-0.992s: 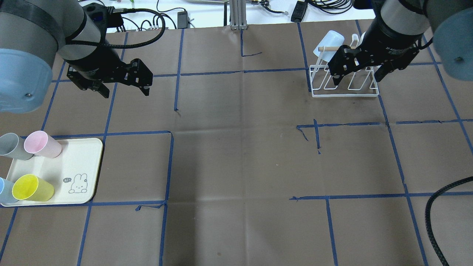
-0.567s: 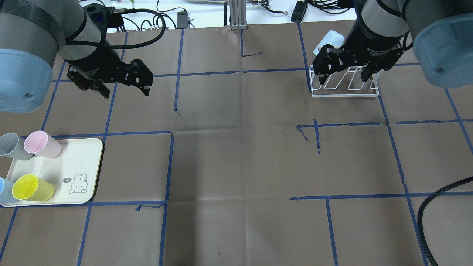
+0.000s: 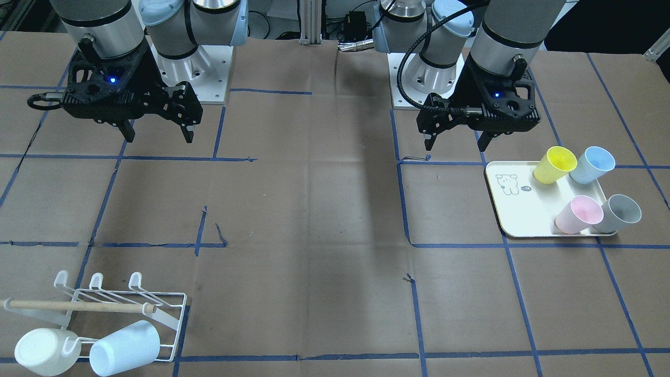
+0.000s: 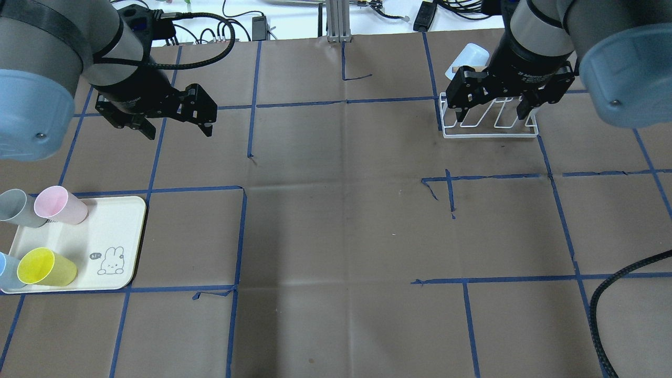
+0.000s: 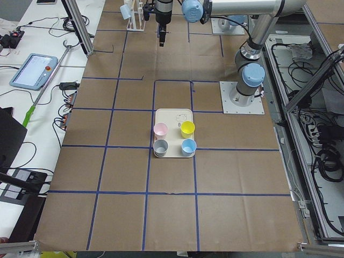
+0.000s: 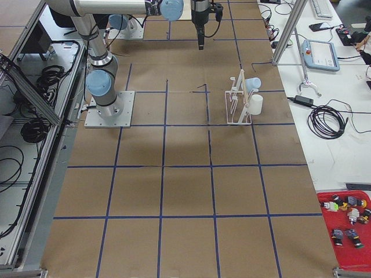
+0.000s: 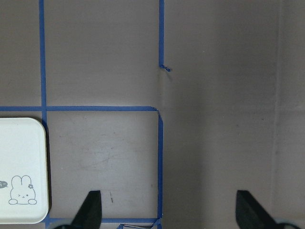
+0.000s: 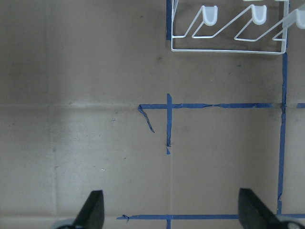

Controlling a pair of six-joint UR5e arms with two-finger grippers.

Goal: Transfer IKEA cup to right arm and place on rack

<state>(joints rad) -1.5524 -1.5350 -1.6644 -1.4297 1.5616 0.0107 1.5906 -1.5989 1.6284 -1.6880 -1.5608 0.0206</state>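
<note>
Several IKEA cups lie on a cream bunny tray (image 4: 113, 231) at the near left: pink (image 4: 59, 205), yellow (image 4: 44, 266), grey (image 4: 16, 208) and light blue (image 3: 591, 163). My left gripper (image 4: 176, 126) hangs open and empty, well beyond the tray; the tray's corner shows in the left wrist view (image 7: 21, 167). The white wire rack (image 4: 491, 126) with its wooden dowel (image 3: 78, 305) holds a white cup (image 3: 44, 352) and a light-blue cup (image 3: 125, 348). My right gripper (image 4: 489, 113) is open and empty, high above the table on the robot's side of the rack (image 8: 224, 28).
Blue tape lines grid the brown table cover. A black ribbed hose (image 4: 619, 294) loops in at the near right. Cables and a metal post (image 4: 338, 21) line the far edge. A red bin of small parts (image 6: 348, 231) sits off the table.
My right gripper has shifted slightly left, still open and empty. The left arm and the cups have not moved.
</note>
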